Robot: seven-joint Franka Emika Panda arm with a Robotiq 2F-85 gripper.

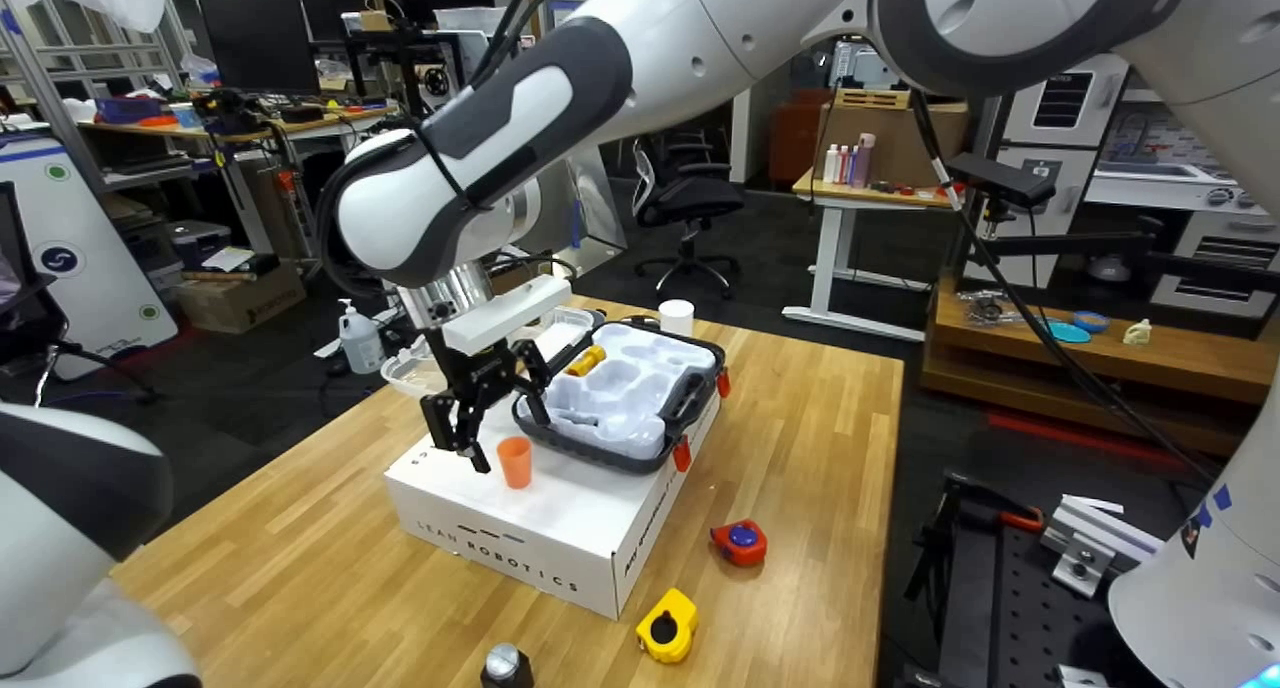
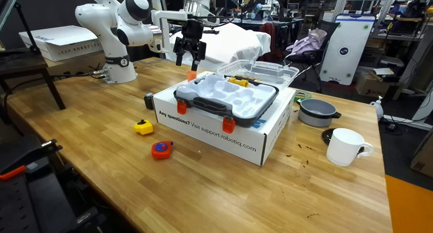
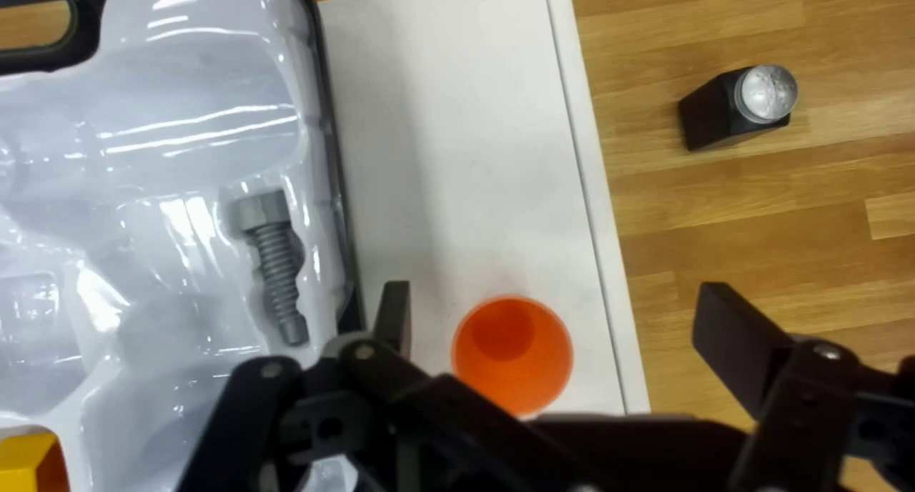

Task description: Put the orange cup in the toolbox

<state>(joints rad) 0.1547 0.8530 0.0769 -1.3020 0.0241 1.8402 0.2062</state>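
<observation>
The orange cup (image 1: 515, 465) stands upright on the white box, beside the toolbox (image 1: 690, 413). The cup also shows in an exterior view (image 2: 191, 76) and from above, empty, in the wrist view (image 3: 529, 377). The toolbox is open, with a black rim (image 3: 330, 141) and a pale moulded insert with compartments; its clear lid (image 2: 260, 72) is folded back. A yellow piece (image 2: 238, 82) and a dark bolt (image 3: 275, 270) lie in the insert. My gripper (image 1: 512, 440) is open and empty above the cup. In the wrist view the cup is between the fingers (image 3: 557, 299), nearer the left one.
The white box (image 2: 209, 133) carries the toolbox. Red (image 1: 740, 543) and yellow (image 1: 667, 625) tape measures and a black block with a silver top (image 3: 736, 109) are on the table. A grey pot (image 2: 318, 112) and white mug (image 2: 343, 146) stand nearby. Another arm (image 2: 115, 33) stands behind.
</observation>
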